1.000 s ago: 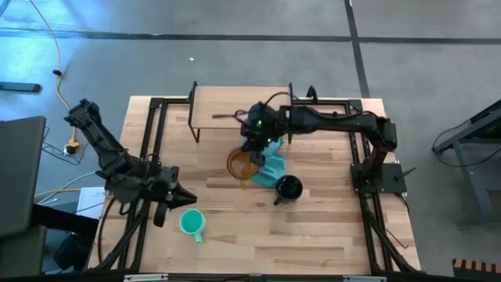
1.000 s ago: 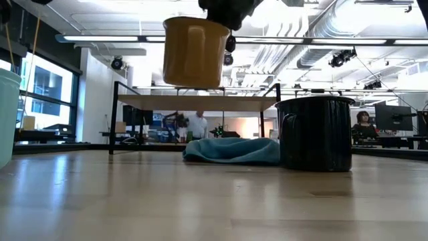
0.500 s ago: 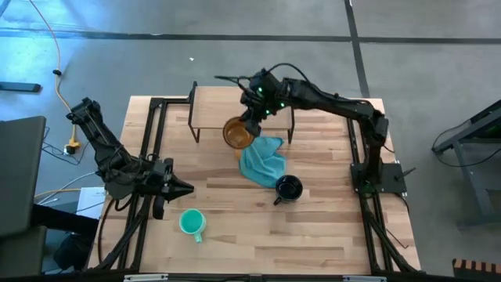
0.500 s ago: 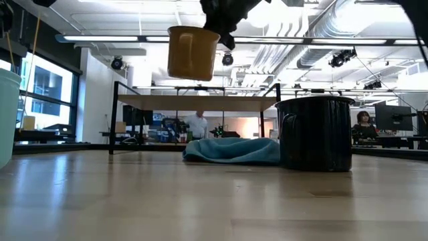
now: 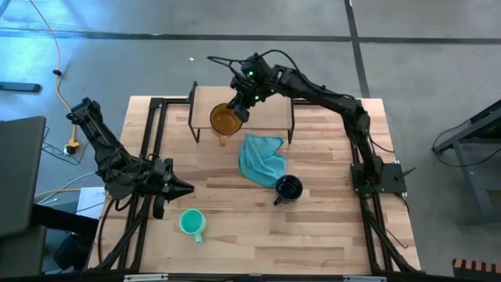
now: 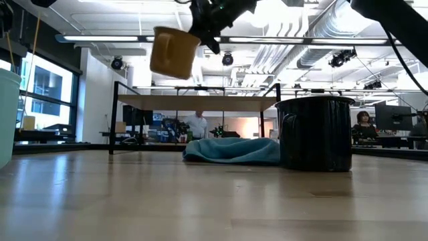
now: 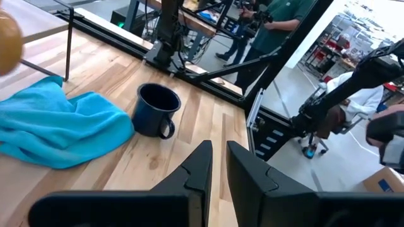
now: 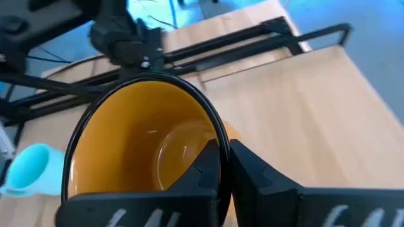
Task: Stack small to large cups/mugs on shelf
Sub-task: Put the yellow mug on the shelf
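The amber-yellow mug (image 5: 225,119) hangs tilted in the air over the near edge of the light-wood shelf (image 5: 266,92), held by my right gripper (image 5: 243,104). In the low view the amber mug (image 6: 174,52) is well above the shelf board (image 6: 194,102). The navy mug (image 5: 288,188) stands upright on the table near the blue cloth (image 5: 262,158). The teal mug (image 5: 191,223) stands upright near the table's near-left part. My left gripper (image 5: 184,188) waits shut at the left, just beyond the teal mug. My right gripper pinches the amber mug's rim (image 8: 218,140), one finger (image 8: 208,165) inside the mug and the other (image 8: 252,167) outside its wall. The fingers come from above, slanting down. The mug is lifted clear and hangs tilted below them, its mouth facing up.
The shelf stands on thin black legs (image 6: 114,117) at the table's far side. Black frame rails (image 5: 149,149) run along the table's left and right edges. The crumpled cloth lies between the shelf and the navy mug. People and workbenches show in the room behind.
My right gripper has carried the amber mug from above the cloth toward the table's far edge and leftward, out over the shelf's near edge. The mug has tipped further from upright on the way. The cloth, the navy mug and the teal mug have stayed put.
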### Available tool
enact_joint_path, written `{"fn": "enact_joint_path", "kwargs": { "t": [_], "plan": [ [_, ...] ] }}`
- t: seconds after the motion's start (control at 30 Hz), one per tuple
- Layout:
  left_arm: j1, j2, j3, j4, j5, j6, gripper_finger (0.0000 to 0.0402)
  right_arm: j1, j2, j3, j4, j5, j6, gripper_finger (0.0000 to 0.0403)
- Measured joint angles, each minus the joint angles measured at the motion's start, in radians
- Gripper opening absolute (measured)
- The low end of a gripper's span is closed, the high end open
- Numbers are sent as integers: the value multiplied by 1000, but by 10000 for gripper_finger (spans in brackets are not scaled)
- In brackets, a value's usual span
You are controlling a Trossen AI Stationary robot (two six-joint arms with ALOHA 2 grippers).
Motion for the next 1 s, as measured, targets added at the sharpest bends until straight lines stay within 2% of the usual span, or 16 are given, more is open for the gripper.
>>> {"fn": "enact_joint_path", "kwargs": {
  "t": [0.3,0.57,0.83,1.0],
  "plan": [
    [0,0,0,-25,-49,-6,37,-21,2,22,-6,-3,0,0],
    [0,0,0,-115,-72,-53,37,74,3,32,-250,7,-82,0],
    [0,0,0,-282,-103,-207,37,174,2,-40,-189,17,-69,0],
    [0,0,0,-356,-103,-280,37,210,4,-131,-119,21,-33,0]
  ]
}}
